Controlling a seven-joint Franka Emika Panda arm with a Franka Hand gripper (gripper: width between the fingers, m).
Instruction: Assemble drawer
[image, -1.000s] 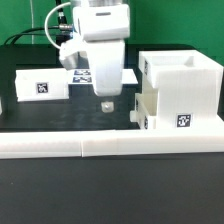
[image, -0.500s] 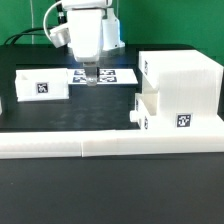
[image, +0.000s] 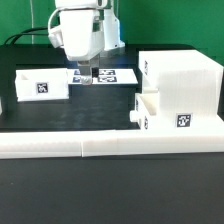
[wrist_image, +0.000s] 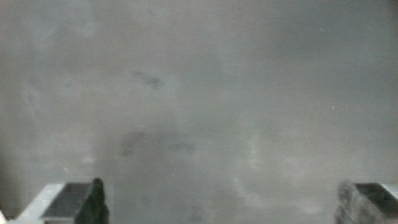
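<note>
Since one tray (image: 146, 108) sits against the drawer housing (image: 186, 85) on the exterior view's right, we hold our pincer (image: 91, 76) wide and empty over the table (image: 100, 115), probably free to fetch the loose tray (image: 42, 86).

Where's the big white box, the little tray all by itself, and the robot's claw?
housing (image: 195, 90): exterior view, front wall above its tag.
loose tray (image: 41, 87): exterior view, the tag on its front wall.
gripper (image: 89, 73): exterior view, midway between its fingertips.
</note>
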